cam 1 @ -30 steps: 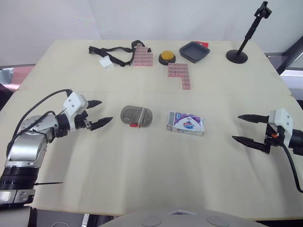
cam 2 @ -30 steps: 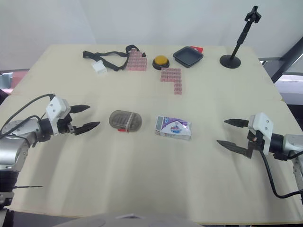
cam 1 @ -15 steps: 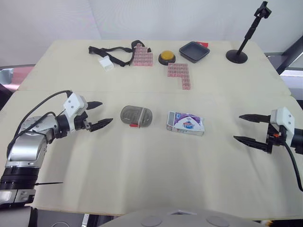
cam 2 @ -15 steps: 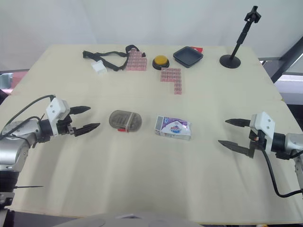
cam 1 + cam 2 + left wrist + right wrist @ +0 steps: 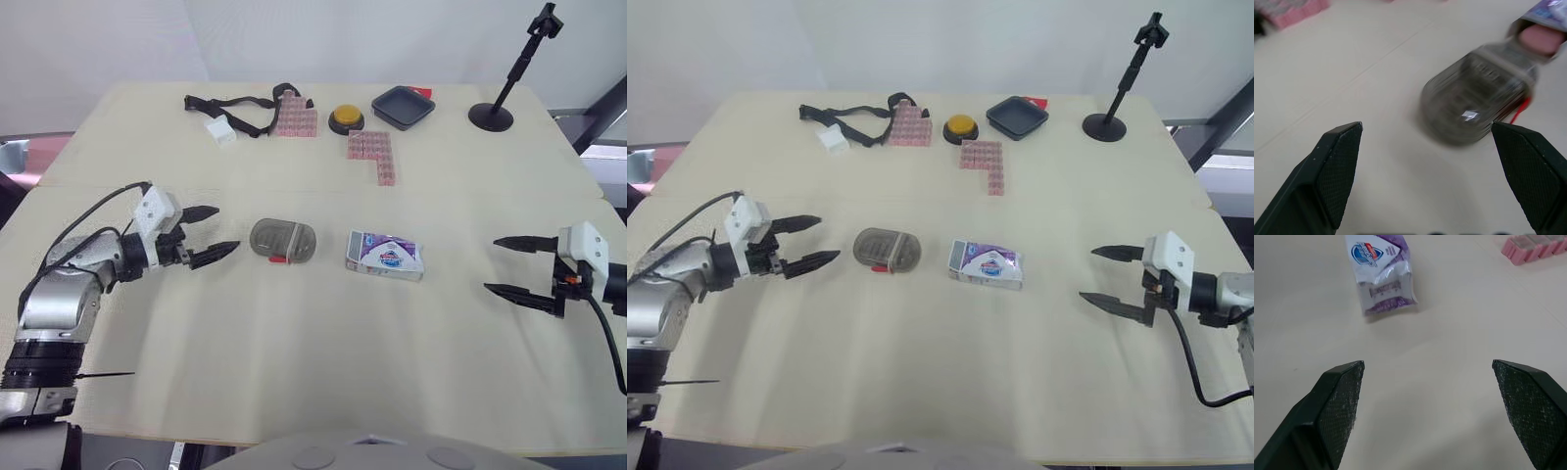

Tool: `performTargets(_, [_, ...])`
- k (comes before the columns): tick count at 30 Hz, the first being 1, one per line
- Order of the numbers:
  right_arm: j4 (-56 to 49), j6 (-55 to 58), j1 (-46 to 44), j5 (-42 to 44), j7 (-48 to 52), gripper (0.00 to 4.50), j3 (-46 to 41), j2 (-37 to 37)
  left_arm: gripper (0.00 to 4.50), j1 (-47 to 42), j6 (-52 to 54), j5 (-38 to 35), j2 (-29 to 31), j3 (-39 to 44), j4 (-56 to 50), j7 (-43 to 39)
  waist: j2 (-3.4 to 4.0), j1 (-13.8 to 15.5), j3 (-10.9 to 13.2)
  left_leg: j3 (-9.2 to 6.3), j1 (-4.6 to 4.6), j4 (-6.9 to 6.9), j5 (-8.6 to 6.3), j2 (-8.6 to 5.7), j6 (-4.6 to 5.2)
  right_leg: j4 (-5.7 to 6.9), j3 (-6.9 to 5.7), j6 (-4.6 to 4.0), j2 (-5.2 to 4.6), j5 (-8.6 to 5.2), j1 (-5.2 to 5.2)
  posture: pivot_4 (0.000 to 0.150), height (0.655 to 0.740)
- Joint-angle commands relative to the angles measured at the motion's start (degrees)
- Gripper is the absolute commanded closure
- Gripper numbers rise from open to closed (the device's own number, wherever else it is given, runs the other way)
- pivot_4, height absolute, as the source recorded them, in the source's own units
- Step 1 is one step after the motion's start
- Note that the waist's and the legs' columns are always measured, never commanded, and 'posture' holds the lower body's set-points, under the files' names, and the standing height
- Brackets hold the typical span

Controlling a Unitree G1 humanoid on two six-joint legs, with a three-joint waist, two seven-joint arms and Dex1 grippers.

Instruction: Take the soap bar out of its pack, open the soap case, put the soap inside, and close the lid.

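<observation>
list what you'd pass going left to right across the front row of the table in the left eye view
left gripper, open → soap case, shut → soap pack → right gripper, open

The counter (image 5: 294,333) has a pale, matt and smooth surface. In the middle of the frame, the soap case (image 5: 282,240) is smoky, see-through plastic with ribs and one small bright glint. Just to the right of it, the soap pack (image 5: 384,255) is a glossy printed wrapper with some creases. The black fingers (image 5: 1339,396) of the right arm look matt and finely grained. In the upper left of the frame, the strap (image 5: 235,106) looks like black woven cloth.
</observation>
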Motion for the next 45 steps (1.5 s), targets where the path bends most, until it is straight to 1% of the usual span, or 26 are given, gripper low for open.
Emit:
performTargets(1, [-4.6, 3.3, -2.7, 0.9, -0.3, 0.0, 1.3, -1.5, 0.02, 0.3, 1.8, -3.3, -0.1, -3.2, -7.0, -3.9, 0.01, -0.1, 0.0, 0.0, 0.01, 0.0, 0.0, 0.0, 0.0, 0.01, 0.0, 0.0, 0.0, 0.0, 0.0, 0.15, 0.7338])
performTargets(6, [-7.9, 7.0, -7.2, -1.2, -2.8, 0.0, 6.1, -0.5, 0.02, 2.1, 2.3, -3.7, -1.2, -7.2, -11.3, -5.6, 0.01, -0.1, 0.0, 0.0, 0.01, -0.01, 0.01, 0.07, 0.02, 0.02, -0.05, -0.01, 0.06, -0.01, -0.01, 0.15, 0.7338])
performTargets(9, [-8.3, 7.7, -7.8, -1.3, -3.5, 0.0, 6.9, -0.4, 0.02, 2.5, 2.2, -3.5, -1.6, -7.6, -11.8, -5.7, 0.0, 0.1, 0.0, -0.01, 0.0, -0.01, 0.02, 0.08, 0.03, 0.03, -0.08, -0.01, 0.06, -0.01, 0.0, 0.15, 0.7338])
performTargets(12, [-8.8, 8.3, -12.9, -5.4, -6.0, 0.0, 14.3, 3.5, 0.02, 4.5, -1.0, -1.7, -5.0, -9.1, -10.8, -3.8, 0.01, -0.3, 0.0, 0.01, 0.02, -0.01, 0.02, 0.07, 0.03, 0.03, -0.05, -0.02, 0.05, -0.01, 0.01, 0.15, 0.7338])
performTargets(15, [-9.0, 8.8, -14.7, -6.8, -6.6, 0.0, 17.0, 5.0, 0.02, 5.5, -2.7, -0.6, -6.5, -8.9, -10.0, -2.9, 0.01, -0.3, 0.0, 0.01, 0.01, 0.01, 0.03, 0.08, 0.03, 0.07, -0.06, -0.02, 0.06, 0.0, 0.0, 0.15, 0.7338])
performTargets(19, [-8.1, 8.6, -16.2, -8.5, -7.4, 0.0, 19.8, 6.7, 0.02, 6.1, -3.3, -1.0, -7.4, -8.0, -9.3, -1.5, 0.01, 0.0, 0.0, 0.0, -0.03, 0.0, 0.03, 0.15, 0.03, 0.07, -0.15, -0.04, 0.09, -0.01, -0.03, 0.15, 0.7338])
performTargets(23, [-5.9, 7.9, -17.5, -10.2, -8.8, 0.0, 21.3, 8.4, 0.02, 6.4, -3.4, -1.0, -7.6, -7.8, -9.6, -0.9, 0.0, -0.1, 0.0, 0.02, -0.02, 0.01, 0.03, 0.14, 0.02, 0.06, -0.12, -0.05, 0.08, -0.01, -0.01, 0.15, 0.7338])
performTargets(34, [-4.6, 7.8, -17.1, -11.4, -10.0, 0.0, 22.4, 10.8, 0.02, 7.5, -3.9, -1.3, -7.9, -8.2, -11.0, -0.2, 0.0, -0.1, 0.0, 0.02, -0.01, 0.0, 0.04, 0.15, 0.02, 0.09, -0.13, -0.05, 0.1, -0.01, -0.02, 0.15, 0.7338])
performTargets(43, [-4.3, 8.7, -15.8, -11.4, -8.9, 0.0, 23.1, 10.6, 0.02, 8.0, -3.5, -1.3, -8.2, -8.6, -12.1, 0.6, 0.0, -0.1, 0.0, 0.03, -0.01, 0.0, 0.04, 0.15, 0.02, 0.1, -0.13, -0.05, 0.1, -0.01, -0.02, 0.15, 0.7338])
performTargets(45, [-4.4, 8.5, -15.5, -11.6, -8.8, 0.57, 23.0, 10.6, 0.0, 8.2, -3.4, -1.3, -8.3, -8.5, -12.3, 0.7, 0.0, -0.1, 0.0, 0.03, -0.02, 0.0, 0.04, 0.15, 0.02, 0.09, -0.12, -0.05, 0.1, -0.01, -0.01, 0.15, 0.7338])
